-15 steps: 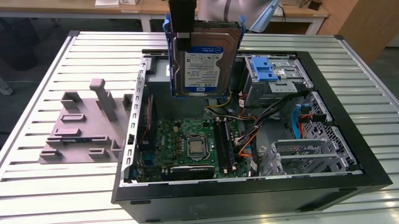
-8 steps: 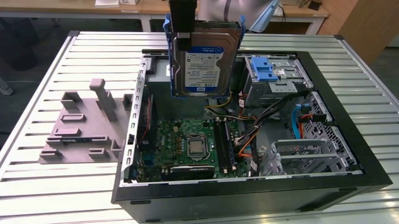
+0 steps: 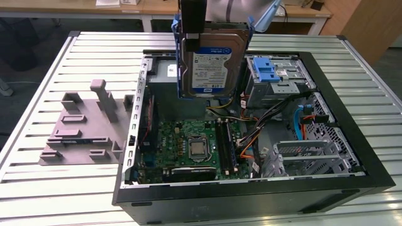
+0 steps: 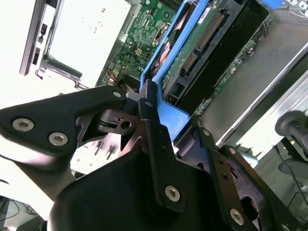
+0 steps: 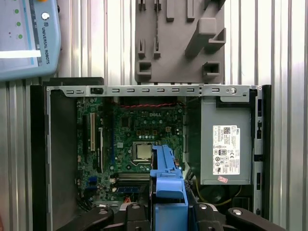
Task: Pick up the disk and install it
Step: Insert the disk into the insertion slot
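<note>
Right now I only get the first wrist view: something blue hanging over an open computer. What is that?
Observer: That is the bracket of a disk. The exterior view shows the disk's blue-and-white label; it hangs upright over the case.
Operator: Is it really being held?
Observer: Yes. In the second wrist view the pincer is shut on the end of the blue bracket.
Operator: Is it installed?
Observer: Not yet. In the exterior view it is up above the case, next to the cage with a blue latch on that view's right, not inside it.
</note>
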Controlling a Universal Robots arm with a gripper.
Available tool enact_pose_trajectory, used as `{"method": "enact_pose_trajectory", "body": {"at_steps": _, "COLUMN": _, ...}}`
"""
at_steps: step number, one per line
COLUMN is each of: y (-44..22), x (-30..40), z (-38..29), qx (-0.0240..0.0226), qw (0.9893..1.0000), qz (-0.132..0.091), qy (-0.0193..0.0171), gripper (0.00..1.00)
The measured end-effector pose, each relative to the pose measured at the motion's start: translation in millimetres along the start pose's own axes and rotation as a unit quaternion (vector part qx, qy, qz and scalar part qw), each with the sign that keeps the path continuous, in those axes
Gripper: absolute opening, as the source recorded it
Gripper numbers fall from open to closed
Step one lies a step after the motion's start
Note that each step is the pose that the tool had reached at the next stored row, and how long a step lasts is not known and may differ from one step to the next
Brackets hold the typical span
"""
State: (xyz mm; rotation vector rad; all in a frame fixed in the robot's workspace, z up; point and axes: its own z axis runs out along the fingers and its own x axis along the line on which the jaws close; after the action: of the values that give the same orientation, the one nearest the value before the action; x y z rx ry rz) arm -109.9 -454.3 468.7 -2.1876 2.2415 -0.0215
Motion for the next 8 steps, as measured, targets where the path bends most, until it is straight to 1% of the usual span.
{"method": "enact_pose_trajectory", "body": {"at_steps": 2, "y": -0.2, "x": 2.8, "z": 0.2, "qx": 0.0000, "qw": 1.0000, "qz": 0.000, "qy": -0.0001, "gripper": 0.36}}
{"method": "enact_pose_trajectory", "body": {"at_steps": 8, "y": -0.8, "x": 19.7, "z": 0.8, "qx": 0.0001, "qw": 1.0000, "qz": 0.000, "qy": -0.0001, "gripper": 0.36}}
